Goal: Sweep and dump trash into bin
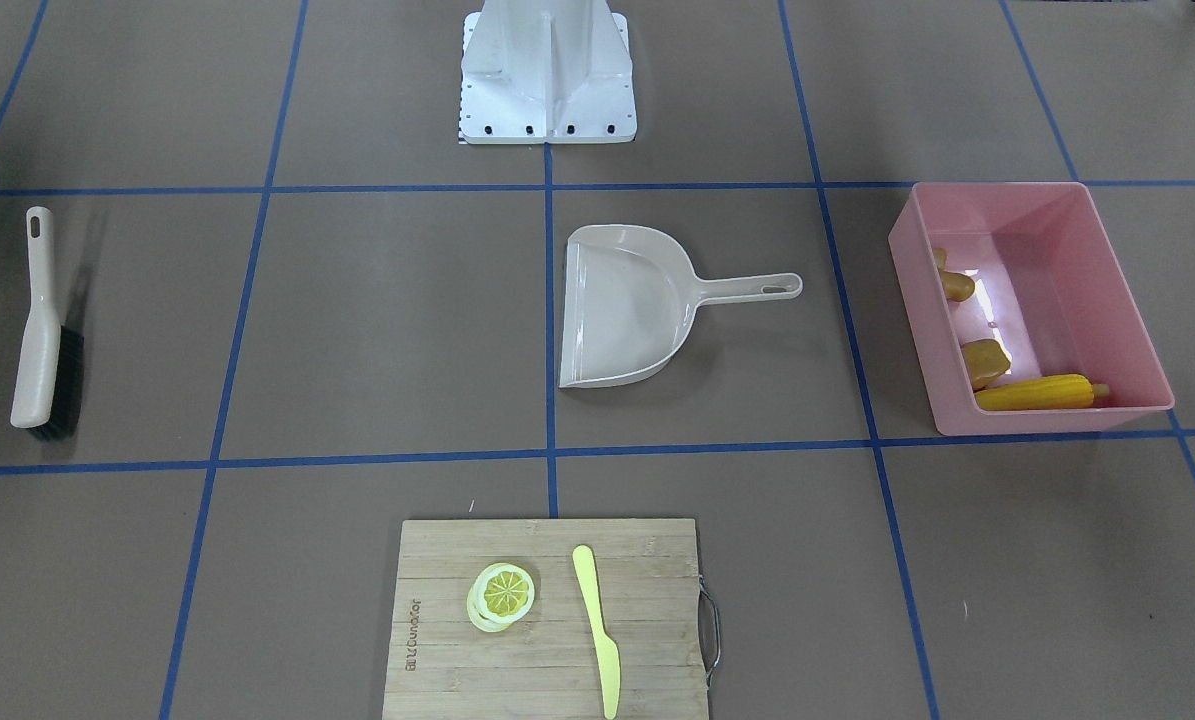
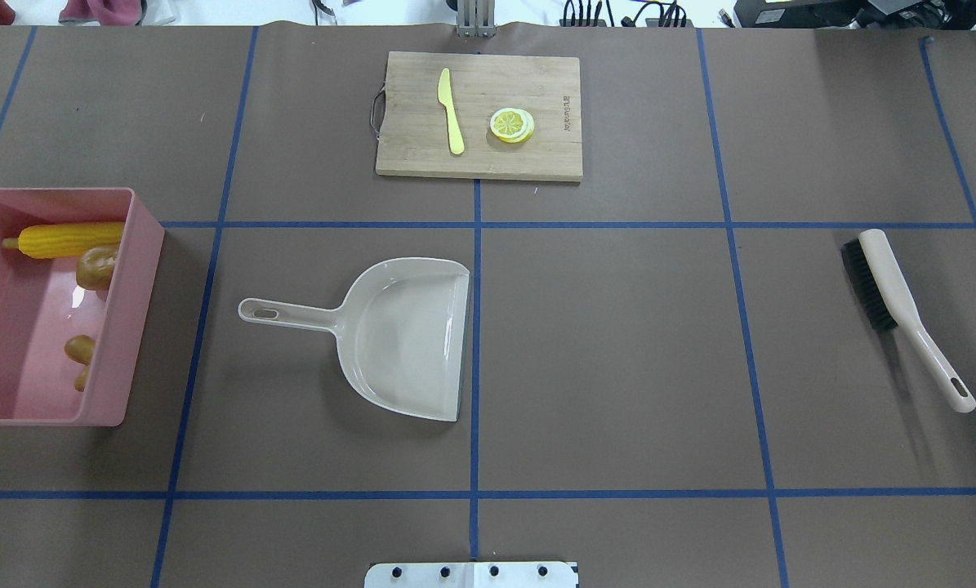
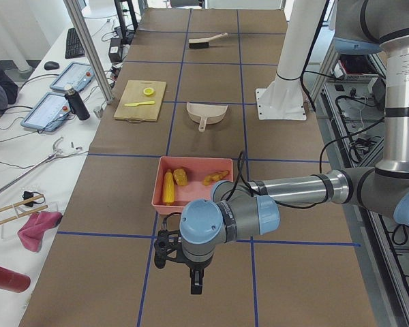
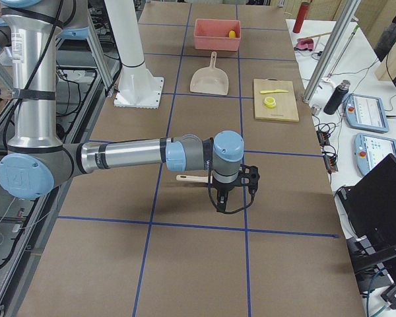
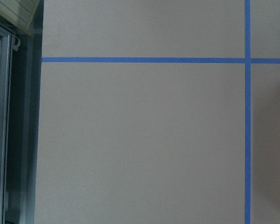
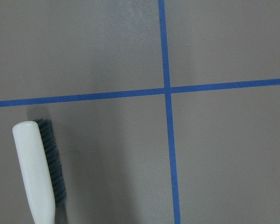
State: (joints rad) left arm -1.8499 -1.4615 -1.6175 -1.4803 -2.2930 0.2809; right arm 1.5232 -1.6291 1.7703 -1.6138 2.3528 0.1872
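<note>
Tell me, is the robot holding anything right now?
Nothing, it seems: the brush and the dustpan lie free on the table, and the toy foods sit in the pink bin.

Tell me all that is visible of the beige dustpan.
The beige dustpan looks like smooth plastic: a wide scoop with raised walls and a thin handle with an oval hole. It is empty and lies flat, open side up, on the brown table, handle pointing toward the pink bin. Nothing else touches it.
</note>
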